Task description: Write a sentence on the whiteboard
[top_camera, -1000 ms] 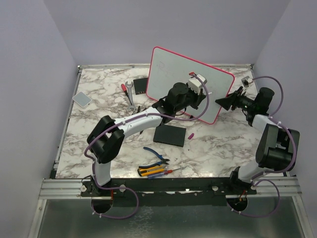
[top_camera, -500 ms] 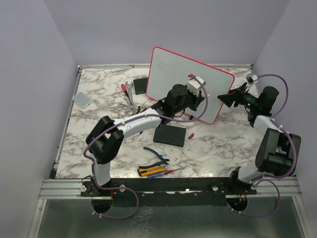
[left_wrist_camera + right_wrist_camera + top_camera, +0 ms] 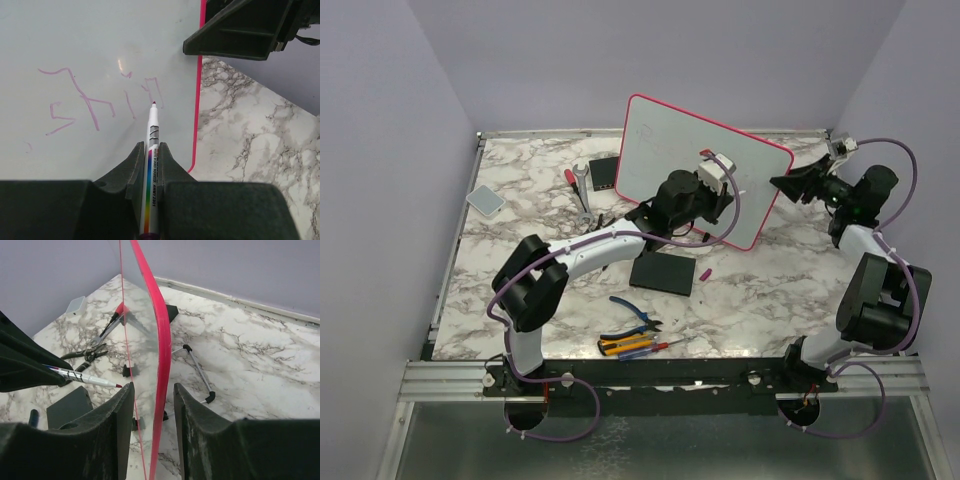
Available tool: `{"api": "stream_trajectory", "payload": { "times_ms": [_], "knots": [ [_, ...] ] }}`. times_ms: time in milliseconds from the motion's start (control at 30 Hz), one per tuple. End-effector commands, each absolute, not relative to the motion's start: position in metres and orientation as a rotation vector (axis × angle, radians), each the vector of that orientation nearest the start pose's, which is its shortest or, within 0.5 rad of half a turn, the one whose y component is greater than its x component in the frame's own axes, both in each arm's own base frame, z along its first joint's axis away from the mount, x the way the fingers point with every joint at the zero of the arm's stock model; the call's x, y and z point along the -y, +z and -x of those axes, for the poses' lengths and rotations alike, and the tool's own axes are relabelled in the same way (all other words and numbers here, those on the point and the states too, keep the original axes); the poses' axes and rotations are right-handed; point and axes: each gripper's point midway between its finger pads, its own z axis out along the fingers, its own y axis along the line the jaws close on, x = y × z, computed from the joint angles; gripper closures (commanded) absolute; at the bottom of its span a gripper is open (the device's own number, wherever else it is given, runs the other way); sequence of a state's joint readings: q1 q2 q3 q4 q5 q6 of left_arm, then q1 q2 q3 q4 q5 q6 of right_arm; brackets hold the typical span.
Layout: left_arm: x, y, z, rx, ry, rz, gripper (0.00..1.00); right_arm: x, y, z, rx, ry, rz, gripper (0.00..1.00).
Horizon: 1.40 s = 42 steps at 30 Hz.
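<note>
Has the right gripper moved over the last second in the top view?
Yes. Judged against the whiteboard, the right gripper has shifted up the image along the board's right edge, nearer its upper right corner.

Whiteboard (image 3: 670,140) stands tilted mid-table twd 12 o'clock, walling off the far strip. Its R edge sits btwn the right gripper (image 3: 777,184) fingers, parted either side of the frame, little slack. Left gripper (image 3: 151,150), clamped on marker (image 3: 152,125), crowds the board face. Black slab (image 3: 663,271) lies at board's 6. Pliers (image 3: 638,318) & screwdrivers (image 3: 635,346) lie nearer 6. Wrench (image 3: 582,190) at 10, grey pad (image 3: 485,199) at 9. Bare table (image 3: 770,290) at 4 & 8.
</note>
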<state>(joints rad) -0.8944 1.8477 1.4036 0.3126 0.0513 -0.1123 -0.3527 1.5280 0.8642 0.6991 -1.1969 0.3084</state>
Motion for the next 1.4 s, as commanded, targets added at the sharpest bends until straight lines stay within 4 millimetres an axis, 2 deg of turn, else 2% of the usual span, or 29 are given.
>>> {"api": "stream_trajectory", "payload": {
  "times_ms": [0,100,367,533,767,1067,1367],
  "knots": [
    [0.467,0.257,-0.346,-1.583,-0.814,-0.706,1.00,-0.032,0.248,-0.404,-1.534,0.913,0.506,0.62],
    [0.470,0.255,-0.345,-1.585,-0.818,-0.711,1.00,-0.032,0.247,-0.405,-1.532,0.933,0.509,0.72],
    [0.478,0.254,-0.344,-1.581,-0.807,-0.717,1.00,-0.034,0.247,-0.405,-1.523,0.970,0.522,0.90],
    [0.488,0.256,-0.340,-1.573,-0.808,-0.722,1.00,-0.034,0.245,-0.405,-1.525,0.971,0.528,0.96],
    [0.502,0.249,-0.339,-1.578,-0.803,-0.737,1.00,-0.033,0.240,-0.407,-1.538,0.973,0.520,0.99],
    [0.493,0.236,-0.347,-1.622,-0.728,-0.703,1.00,-0.033,0.238,-0.407,-1.540,0.972,0.523,0.99],
    [0.501,0.226,-0.351,-1.635,-0.728,-0.710,1.00,-0.033,0.237,-0.407,-1.542,0.977,0.526,0.99]
  ]
}}
